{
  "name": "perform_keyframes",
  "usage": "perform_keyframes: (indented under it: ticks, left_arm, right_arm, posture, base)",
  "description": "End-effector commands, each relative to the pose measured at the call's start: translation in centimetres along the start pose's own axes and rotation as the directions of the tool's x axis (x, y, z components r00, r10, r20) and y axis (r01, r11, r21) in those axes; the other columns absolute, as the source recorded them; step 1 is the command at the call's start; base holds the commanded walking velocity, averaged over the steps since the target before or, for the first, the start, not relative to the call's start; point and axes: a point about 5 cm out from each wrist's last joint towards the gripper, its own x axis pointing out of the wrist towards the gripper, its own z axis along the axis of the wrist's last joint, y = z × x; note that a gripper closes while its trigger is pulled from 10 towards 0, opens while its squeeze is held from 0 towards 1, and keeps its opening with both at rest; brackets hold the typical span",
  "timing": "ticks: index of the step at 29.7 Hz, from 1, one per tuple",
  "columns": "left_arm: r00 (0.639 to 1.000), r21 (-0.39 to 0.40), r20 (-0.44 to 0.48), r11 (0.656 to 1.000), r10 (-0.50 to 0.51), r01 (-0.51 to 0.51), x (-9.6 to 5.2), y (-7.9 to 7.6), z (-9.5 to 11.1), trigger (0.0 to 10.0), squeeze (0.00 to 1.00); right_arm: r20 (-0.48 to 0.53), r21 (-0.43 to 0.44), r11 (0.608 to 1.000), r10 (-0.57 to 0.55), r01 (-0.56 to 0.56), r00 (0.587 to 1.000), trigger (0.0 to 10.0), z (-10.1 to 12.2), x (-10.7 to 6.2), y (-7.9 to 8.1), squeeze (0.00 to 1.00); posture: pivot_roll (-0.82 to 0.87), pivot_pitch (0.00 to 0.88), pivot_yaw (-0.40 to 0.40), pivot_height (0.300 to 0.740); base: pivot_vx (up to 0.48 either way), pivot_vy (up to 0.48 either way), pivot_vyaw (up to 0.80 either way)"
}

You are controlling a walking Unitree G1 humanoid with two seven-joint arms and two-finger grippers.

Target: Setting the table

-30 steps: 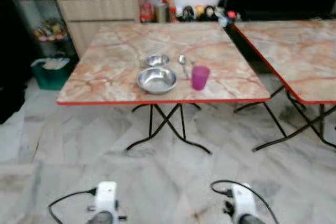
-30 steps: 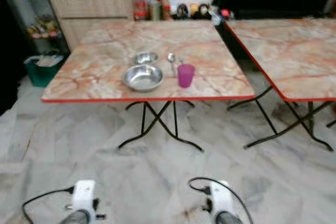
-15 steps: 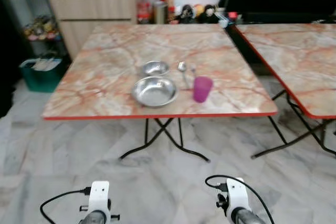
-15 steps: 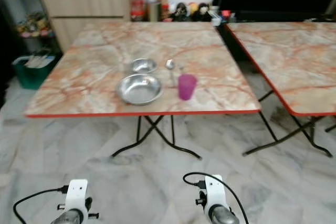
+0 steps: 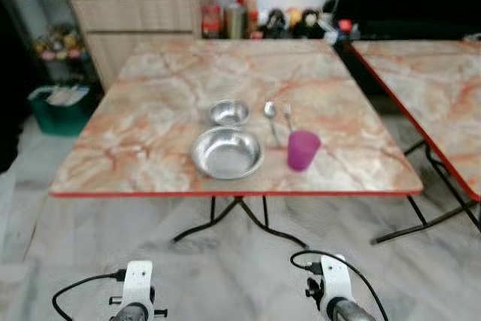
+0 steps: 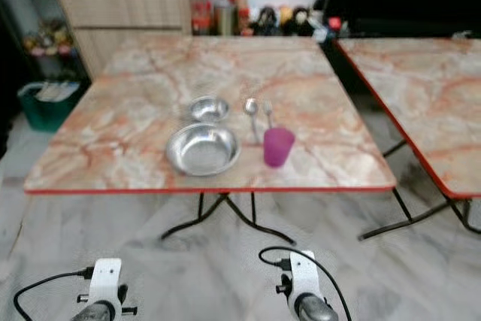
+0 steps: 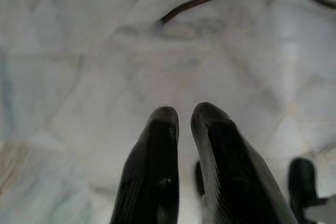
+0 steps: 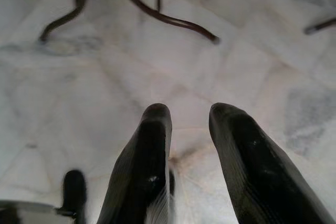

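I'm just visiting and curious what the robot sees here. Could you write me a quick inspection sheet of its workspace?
Surface: marble-patterned table with a red edge, on black folding legs.
Job's things: large steel bowl, small steel bowl behind it, spoon and fork side by side, purple cup near the front edge.
Clutter: nothing seen on the table.
Grippers: left gripper and right gripper hang high over the floor, holding nothing.
Cables: black cable at each wrist.
Surroundings: second table, cabinet, bottles, green bin.
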Motion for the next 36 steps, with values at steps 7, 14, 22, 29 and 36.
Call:
perform_keyframes:
  ticks: [7,14,22,29,36]
  left_arm:
    - [1.0,0.019,0.003,1.0,0.006,-0.006,0.0,0.0,0.0,10.0,0.0]
    - [0.981,-0.077,0.157,0.991,0.117,-0.106,0.4,1.8,3.3,10.0,0.0]
    - [0.853,-0.189,0.365,0.927,0.372,-0.323,-0.3,6.3,7.8,10.0,0.0]
    - [0.653,-0.266,0.59,0.878,0.474,-0.397,-2.0,10.0,14.8,10.0,0.0]
    - [0.474,-0.231,0.82,0.944,0.319,-0.236,-4.2,8.2,23.9,10.0,0.0]
  right_arm:
    - [0.001,0.003,1.0,0.0,0.0,1.0,10.0,0.3,0.1,0.1,0.0]
    - [-0.001,0.003,1.0,-0.006,0.006,1.0,10.0,0.3,0.1,0.0,0.0]
    - [-0.008,0.003,1.0,-0.009,0.009,1.0,10.0,0.0,0.0,-0.1,0.0]
    - [-0.008,0.008,1.0,-0.012,0.012,1.0,10.0,0.0,0.0,0.0,0.0]
    - [-0.002,0.012,1.0,-0.015,0.015,1.0,10.0,0.3,0.1,0.0,0.0]
  posture:
    - [-0.01,0.0,-0.041,0.74]
    - [-0.01,0.0,-0.04,0.74]
    - [0.0,0.0,-0.044,0.74]
    - [0.01,0.0,-0.046,0.74]
    - [0.01,0.0,-0.043,0.74]
  base:
    - [0.0,0.0,0.0]
    - [0.0,0.0,0.0]
    - [0.0,0.0,0.0]
    - [0.0,0.0,0.0]
    - [0.0,0.0,0.0]
